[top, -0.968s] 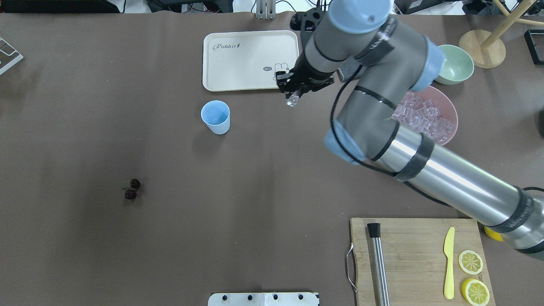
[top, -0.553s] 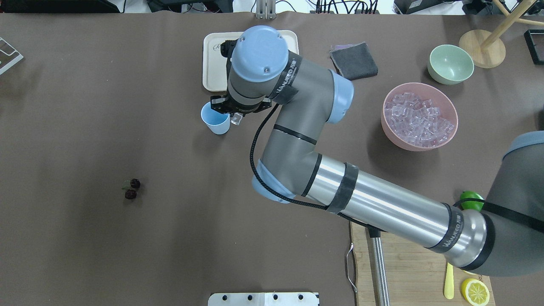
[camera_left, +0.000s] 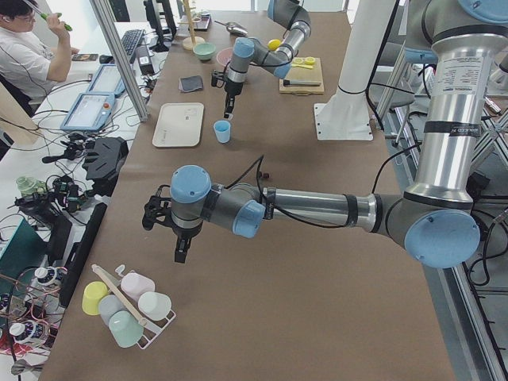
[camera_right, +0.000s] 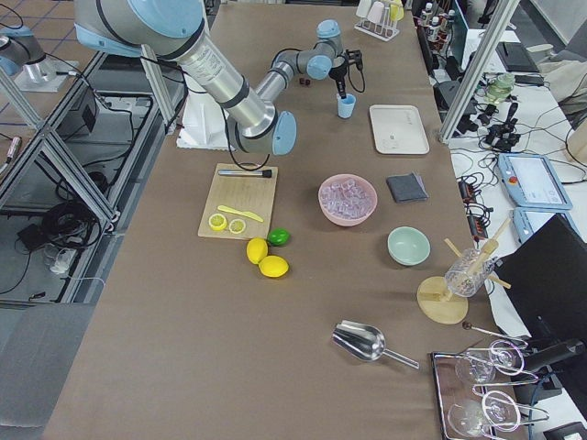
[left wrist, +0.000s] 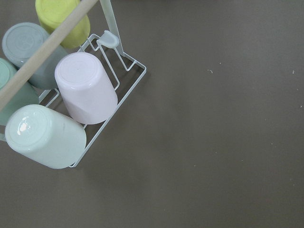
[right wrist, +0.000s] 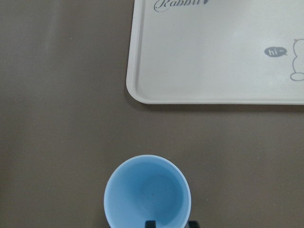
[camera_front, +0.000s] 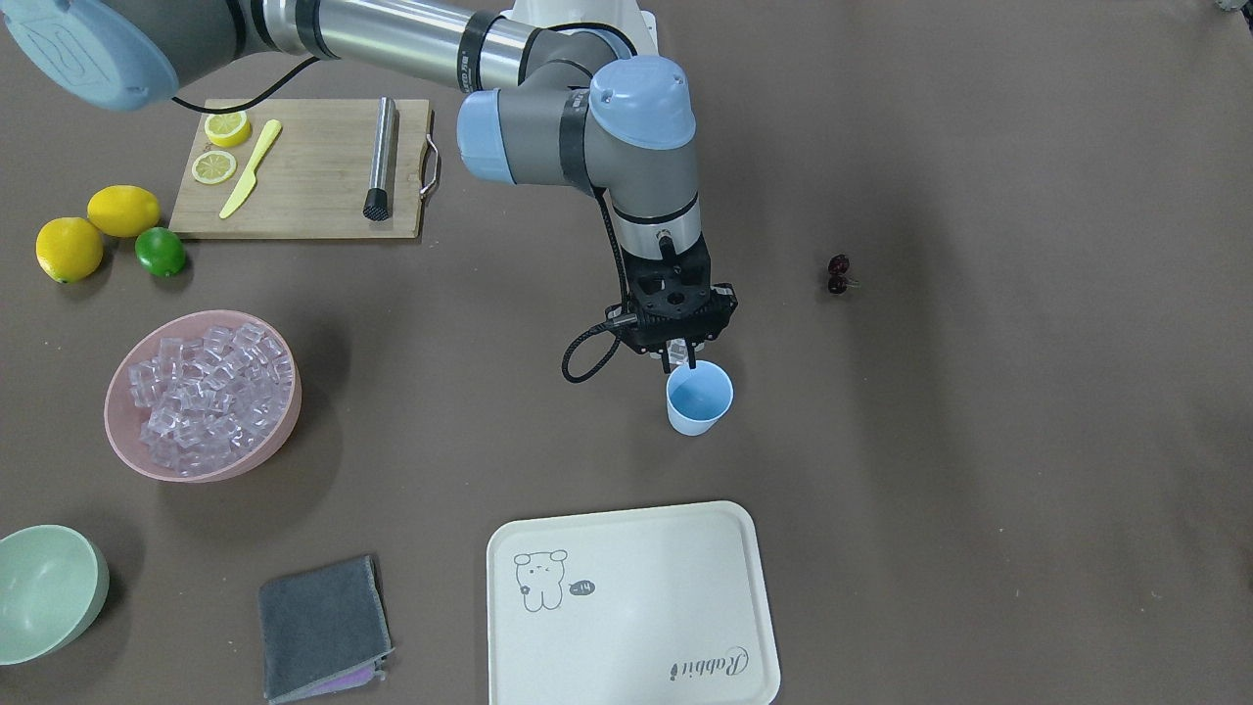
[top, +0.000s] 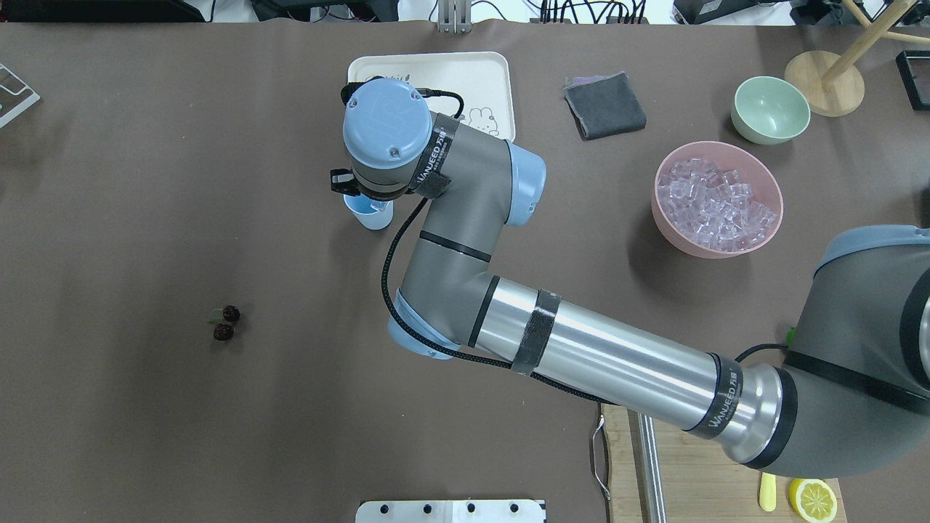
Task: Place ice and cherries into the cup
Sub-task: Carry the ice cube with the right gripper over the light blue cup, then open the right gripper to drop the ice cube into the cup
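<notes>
The light-blue cup [top: 375, 216] stands upright in front of the white tray; it also shows in the front view [camera_front: 698, 399] and the right wrist view [right wrist: 147, 192], where its inside looks empty. My right gripper [camera_front: 677, 359] hangs straight down over the cup's rim, shut on a clear ice cube. More ice [top: 719, 203] fills the pink bowl [top: 656, 195]. The cherries [top: 224, 324] lie on the table to the left of the cup, far from both grippers. My left gripper [camera_left: 180, 254] shows only in the left side view, near a cup rack; I cannot tell its state.
A white tray [top: 465, 80] lies behind the cup. A grey cloth [top: 604, 107], a green bowl [top: 770, 110] and the pink bowl stand to the right. A cutting board [camera_front: 303, 166], lemons and a lime [camera_front: 160, 252] are near the robot. A cup rack [left wrist: 85, 90] is below my left wrist.
My right arm has swung left with the ice cube, from beside the tray to directly over the cup. The cup and cherries have not moved.
</notes>
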You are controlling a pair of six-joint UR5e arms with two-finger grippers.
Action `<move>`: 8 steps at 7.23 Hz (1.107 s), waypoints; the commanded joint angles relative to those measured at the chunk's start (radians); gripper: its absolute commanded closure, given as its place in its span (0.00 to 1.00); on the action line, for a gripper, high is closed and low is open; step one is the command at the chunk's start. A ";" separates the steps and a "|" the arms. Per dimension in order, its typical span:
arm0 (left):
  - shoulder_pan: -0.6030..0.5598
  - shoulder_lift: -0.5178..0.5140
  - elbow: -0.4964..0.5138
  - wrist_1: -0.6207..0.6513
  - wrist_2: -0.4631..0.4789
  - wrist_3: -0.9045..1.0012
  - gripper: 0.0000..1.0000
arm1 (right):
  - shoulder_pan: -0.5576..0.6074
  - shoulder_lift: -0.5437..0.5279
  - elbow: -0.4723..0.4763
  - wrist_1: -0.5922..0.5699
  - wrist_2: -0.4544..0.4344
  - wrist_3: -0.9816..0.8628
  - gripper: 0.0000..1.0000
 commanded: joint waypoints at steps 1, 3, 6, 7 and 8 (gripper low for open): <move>0.000 0.000 0.003 0.000 0.000 0.001 0.02 | -0.001 0.014 -0.022 0.010 -0.008 0.000 1.00; 0.000 0.011 0.000 0.000 -0.006 0.003 0.02 | -0.001 0.011 -0.054 0.052 -0.017 -0.006 1.00; 0.003 0.000 0.023 0.000 -0.002 0.005 0.02 | -0.002 0.014 -0.060 0.061 -0.040 -0.006 0.83; 0.003 0.000 0.020 0.000 -0.003 0.005 0.02 | -0.001 0.012 -0.060 0.061 -0.043 -0.006 0.71; 0.003 -0.001 0.023 0.000 -0.002 0.005 0.02 | -0.001 0.012 -0.066 0.061 -0.051 -0.006 0.67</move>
